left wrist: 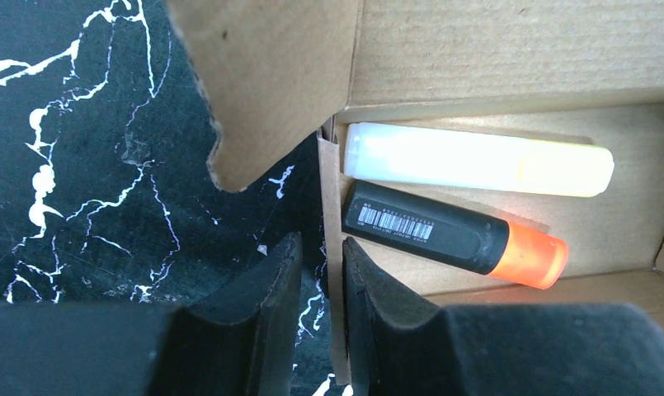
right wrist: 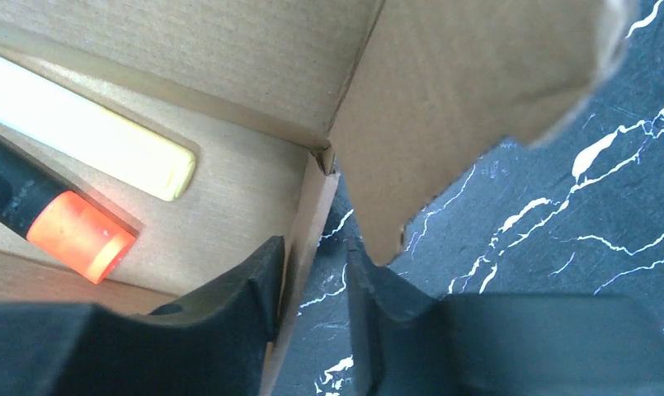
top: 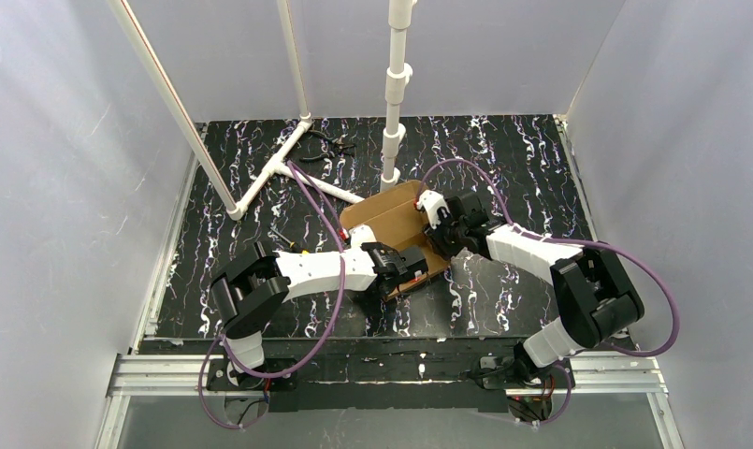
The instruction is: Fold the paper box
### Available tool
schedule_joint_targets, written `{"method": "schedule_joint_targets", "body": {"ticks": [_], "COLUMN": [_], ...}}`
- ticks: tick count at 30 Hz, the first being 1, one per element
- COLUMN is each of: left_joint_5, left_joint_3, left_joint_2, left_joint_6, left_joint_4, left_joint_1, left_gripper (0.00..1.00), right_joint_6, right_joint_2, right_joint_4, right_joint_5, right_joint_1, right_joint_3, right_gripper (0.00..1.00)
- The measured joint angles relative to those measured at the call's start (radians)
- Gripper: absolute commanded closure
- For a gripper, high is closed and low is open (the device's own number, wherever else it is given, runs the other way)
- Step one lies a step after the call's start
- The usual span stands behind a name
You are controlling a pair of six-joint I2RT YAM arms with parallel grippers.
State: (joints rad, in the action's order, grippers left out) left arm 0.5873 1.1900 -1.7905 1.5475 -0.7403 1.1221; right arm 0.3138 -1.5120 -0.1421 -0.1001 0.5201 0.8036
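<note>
A brown cardboard box (top: pixel 386 210) sits at the centre of a black marbled table (top: pixel 522 168), its long axis running diagonally from lower left to upper right in the overhead view and its lid flap open toward the upper left. The left gripper (left wrist: pixel 322 256) stands at the lower-left short end and the right gripper (right wrist: pixel 316 256) at the upper-right short end. Each has its jaws narrowly parted astride an end wall, with table showing in the gap, so neither is clamped. Only the wrist cameras look inside: a yellow highlighter (left wrist: pixel 477 161) and a black pen with an orange cap (left wrist: pixel 444 235) lie side by side along the box's length. The pen's barcode label shows in the left wrist view alone. From above, the arms cover most of the tray.
</note>
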Motion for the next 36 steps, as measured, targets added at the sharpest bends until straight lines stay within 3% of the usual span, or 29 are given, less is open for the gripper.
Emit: {"method": "schedule_joint_targets", "body": {"ticks": [6,9,10,14,17,24,27,31,36], "left_joint_5": [-0.001,-0.002,-0.002,-0.003,-0.003,-0.002,-0.007,-0.062,-0.211], "left_joint_3": [0.000,0.000,-0.001,-0.004,-0.011,-0.056,-0.063,-0.121,-0.309], "left_joint_2": [0.001,0.001,0.001,0.006,0.022,0.136,0.182,0.264,0.490], "left_joint_6": [-0.003,-0.004,-0.006,-0.023,-0.042,-0.101,-0.164,-0.315,-0.568], "left_joint_4": [0.015,0.026,0.028,0.034,0.034,0.030,0.040,0.119,0.324], "left_joint_1": [0.000,0.000,0.002,0.002,0.001,0.001,0.001,0.001,0.001], "left_gripper": [0.77,0.77,0.76,0.66,0.58,0.47,0.36,0.20,0.02], "right_joint_6": [-0.025,-0.035,-0.036,-0.039,-0.023,-0.002,0.021,0.071,0.154], "right_joint_2": [-0.019,-0.022,-0.023,-0.024,-0.024,0.028,0.075,0.128,0.177], "right_joint_4": [0.034,0.054,0.056,0.057,0.048,0.008,-0.014,-0.056,-0.139], "right_joint_5": [0.018,0.024,0.026,0.026,0.024,-0.078,-0.133,-0.213,-0.325], "right_joint_1": [0.022,0.024,0.025,0.025,0.023,-0.038,-0.068,-0.099,-0.159], "right_joint_3": [0.000,0.000,0.000,0.000,0.000,0.000,0.000,0.000,0.000], "right_gripper": [0.96,0.97,0.95,0.64,0.50,0.31,0.24,0.18,0.11]}}
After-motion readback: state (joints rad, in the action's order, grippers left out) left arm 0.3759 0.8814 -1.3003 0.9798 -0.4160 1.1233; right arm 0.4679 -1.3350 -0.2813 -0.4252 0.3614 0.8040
